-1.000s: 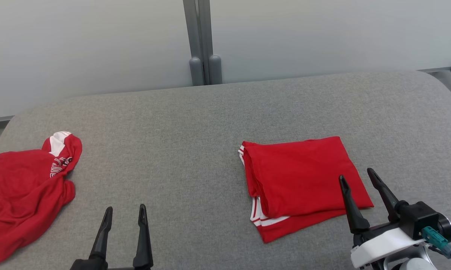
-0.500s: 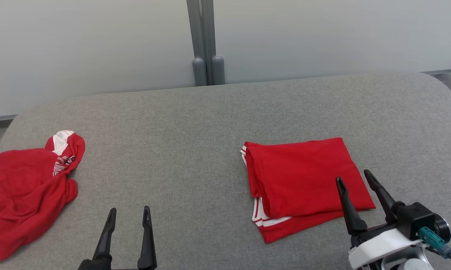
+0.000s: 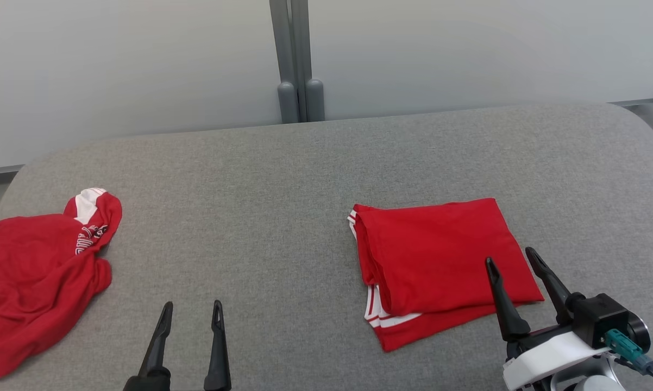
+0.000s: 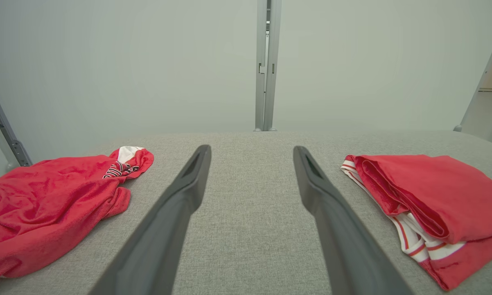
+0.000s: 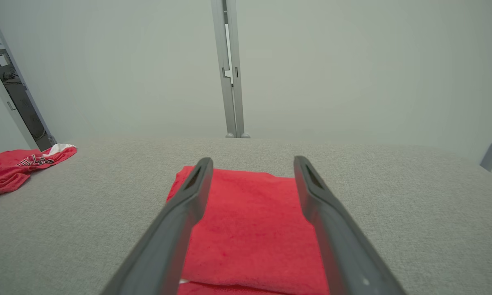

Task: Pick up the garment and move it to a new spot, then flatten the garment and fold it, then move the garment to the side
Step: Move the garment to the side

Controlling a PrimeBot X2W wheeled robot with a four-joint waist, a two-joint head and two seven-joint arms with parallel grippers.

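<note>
A folded red garment (image 3: 440,260) with white striped trim lies flat on the grey padded table (image 3: 261,190), right of centre. My right gripper (image 3: 509,255) hovers over its near right corner, open, with nothing between its fingers; the right wrist view has the fold (image 5: 250,221) directly under the gripper (image 5: 253,159). A second red garment (image 3: 33,277), crumpled, with white lettering, lies at the table's left edge. My left gripper (image 3: 192,304) stands open and empty near the front edge, between the two garments (image 4: 45,205) (image 4: 434,192), touching neither (image 4: 251,148).
A pale wall with a grey double post (image 3: 296,60) stands behind the table's far edge. Bare grey surface lies between the two garments and behind them. The table's corners are rounded at the left and the right.
The view has shifted slightly. My left gripper has edged a little right and back toward me; my right gripper has drawn back slightly. Both garments lie as before.
</note>
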